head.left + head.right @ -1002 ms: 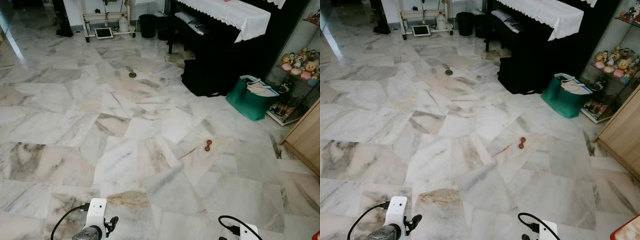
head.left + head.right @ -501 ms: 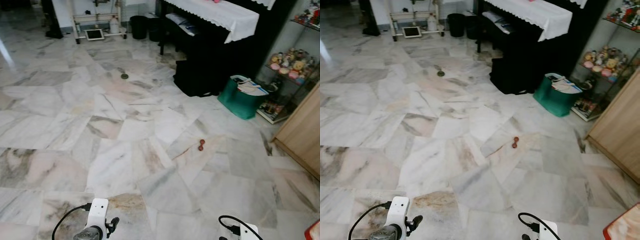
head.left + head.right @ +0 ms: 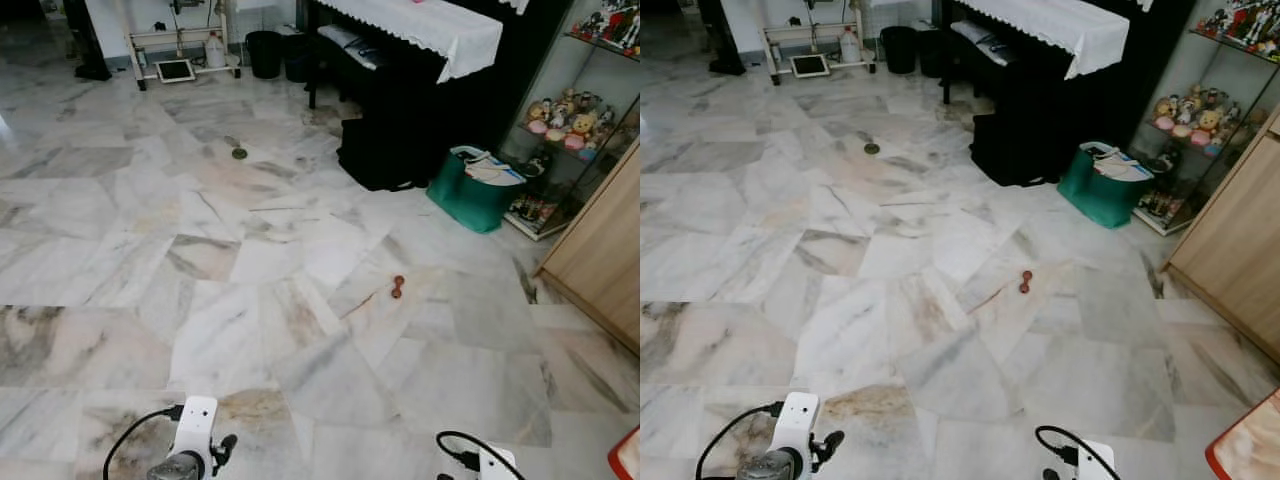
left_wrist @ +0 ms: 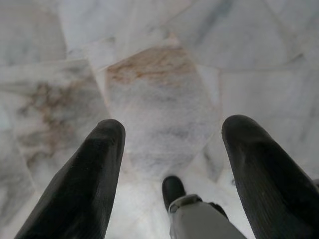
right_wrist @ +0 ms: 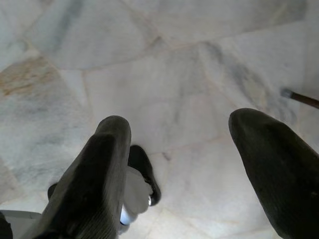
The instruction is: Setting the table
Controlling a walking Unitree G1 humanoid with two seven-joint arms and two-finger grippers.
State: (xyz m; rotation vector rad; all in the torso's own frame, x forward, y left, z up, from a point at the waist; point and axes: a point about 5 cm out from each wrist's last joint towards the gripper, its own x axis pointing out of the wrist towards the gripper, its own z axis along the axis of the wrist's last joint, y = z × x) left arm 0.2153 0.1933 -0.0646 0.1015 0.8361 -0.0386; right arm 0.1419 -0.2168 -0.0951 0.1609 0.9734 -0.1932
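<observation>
From the head, the marble floor [image 3: 250, 260] stretches ahead of both low-hanging arms, with a small brown dumbbell-shaped thing [image 3: 397, 287] lying well ahead of the right one and a green bag [image 3: 470, 195] beside the dark piano [image 3: 420, 90]. A red-rimmed table corner [image 3: 1245, 450] peeks just right of the right arm. The left gripper [image 4: 172, 164] hangs wide open over bare marble. The right gripper [image 5: 179, 159] also gapes, empty, above pale tiles.
</observation>
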